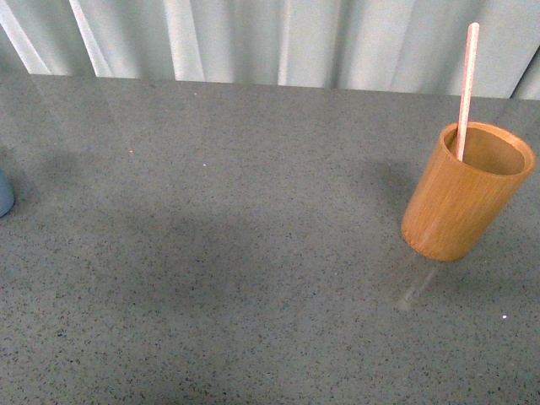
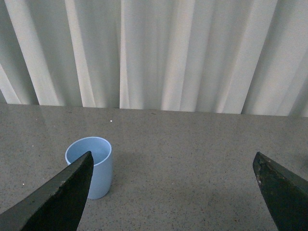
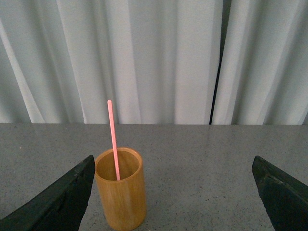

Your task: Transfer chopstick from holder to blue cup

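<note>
Front view: pink chopstick (image 1: 467,89) stands in the wooden holder (image 1: 460,202), lower end inside, shaft resting near the rim, upper end well above it. Holder is upright on the grey speckled table (image 1: 253,253), on the robot's right side. Blue cup (image 2: 98,163) is upright on the same table far to the left (only a sliver shows at the front view's edge), well apart from the holder. Left gripper (image 2: 172,159): jaws spread wide, released, cup ahead of it. Right gripper (image 3: 173,161): jaws likewise spread wide, grasping nothing, holder and chopstick ahead of it. White curtain (image 1: 253,38) hangs behind the table.
</note>
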Controlling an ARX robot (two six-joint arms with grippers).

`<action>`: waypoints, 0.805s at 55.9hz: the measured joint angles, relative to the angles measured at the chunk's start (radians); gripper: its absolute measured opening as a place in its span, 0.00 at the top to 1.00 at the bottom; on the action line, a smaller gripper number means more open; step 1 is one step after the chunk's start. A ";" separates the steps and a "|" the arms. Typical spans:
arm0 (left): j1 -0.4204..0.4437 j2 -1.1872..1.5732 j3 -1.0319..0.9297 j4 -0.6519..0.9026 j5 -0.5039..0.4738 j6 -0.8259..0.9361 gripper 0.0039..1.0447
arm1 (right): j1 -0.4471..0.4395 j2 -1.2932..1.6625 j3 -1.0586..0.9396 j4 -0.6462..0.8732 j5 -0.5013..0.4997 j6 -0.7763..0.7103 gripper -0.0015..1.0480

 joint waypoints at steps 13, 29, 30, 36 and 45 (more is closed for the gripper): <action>0.000 0.000 0.000 0.000 0.000 0.000 0.06 | 0.000 0.000 0.000 0.000 0.000 0.000 0.10; 0.178 0.514 0.274 -0.185 0.315 -0.072 0.06 | 0.000 0.000 0.000 0.000 0.000 0.000 0.10; 0.187 0.570 0.307 -0.159 0.310 -0.072 0.06 | 0.000 0.000 0.000 0.000 0.000 0.000 0.10; 0.229 0.956 0.526 -0.014 0.192 -0.072 0.06 | 0.000 0.000 0.000 0.000 0.000 0.000 0.10; 0.256 1.366 0.705 0.034 0.048 -0.072 0.06 | 0.000 0.000 0.000 0.000 0.000 0.000 0.10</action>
